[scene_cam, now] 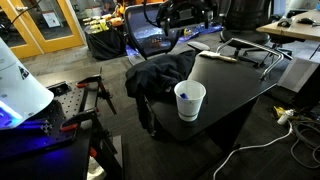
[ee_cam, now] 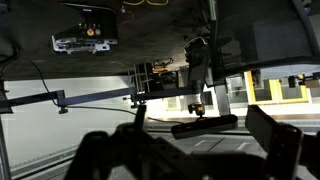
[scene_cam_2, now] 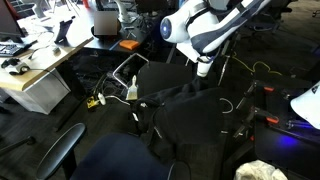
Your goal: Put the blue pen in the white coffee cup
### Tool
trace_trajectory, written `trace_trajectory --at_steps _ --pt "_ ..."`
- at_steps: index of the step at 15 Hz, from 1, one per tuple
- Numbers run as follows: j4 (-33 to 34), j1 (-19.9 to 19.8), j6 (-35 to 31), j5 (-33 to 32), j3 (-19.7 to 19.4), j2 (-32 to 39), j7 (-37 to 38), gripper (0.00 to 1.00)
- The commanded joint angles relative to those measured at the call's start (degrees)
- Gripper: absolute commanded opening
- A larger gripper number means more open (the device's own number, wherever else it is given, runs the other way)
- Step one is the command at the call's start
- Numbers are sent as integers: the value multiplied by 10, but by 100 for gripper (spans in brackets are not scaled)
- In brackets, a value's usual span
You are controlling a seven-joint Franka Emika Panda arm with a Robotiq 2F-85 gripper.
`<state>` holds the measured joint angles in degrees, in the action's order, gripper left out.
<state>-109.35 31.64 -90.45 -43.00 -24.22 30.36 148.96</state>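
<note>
The white coffee cup (scene_cam: 190,100) stands upright near the front edge of the black table (scene_cam: 240,85); in an exterior view it is a small pale shape (scene_cam_2: 131,90) at the table's far end. I can make out the blue pen in the cup. My gripper (scene_cam_2: 204,68) hangs from the white arm above the table, well away from the cup. In the wrist view its two dark fingers stand wide apart with nothing between them (ee_cam: 190,150). That view looks out across the room and shows neither cup nor pen.
A dark cloth (scene_cam: 160,75) lies heaped on the table behind the cup. A pale tan stick-like brush (scene_cam: 222,57) lies further back. A silver tubular frame (scene_cam: 255,50) sits at the far corner. Office chairs, desks and floor cables surround the table.
</note>
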Motion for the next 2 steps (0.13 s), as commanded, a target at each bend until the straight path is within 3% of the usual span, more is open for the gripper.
trace_trajectory --at_steps 1,2 --pt "-1 0 -1 0 0 0 0 100" --pt "-2 0 -2 0 -1 0 0 100"
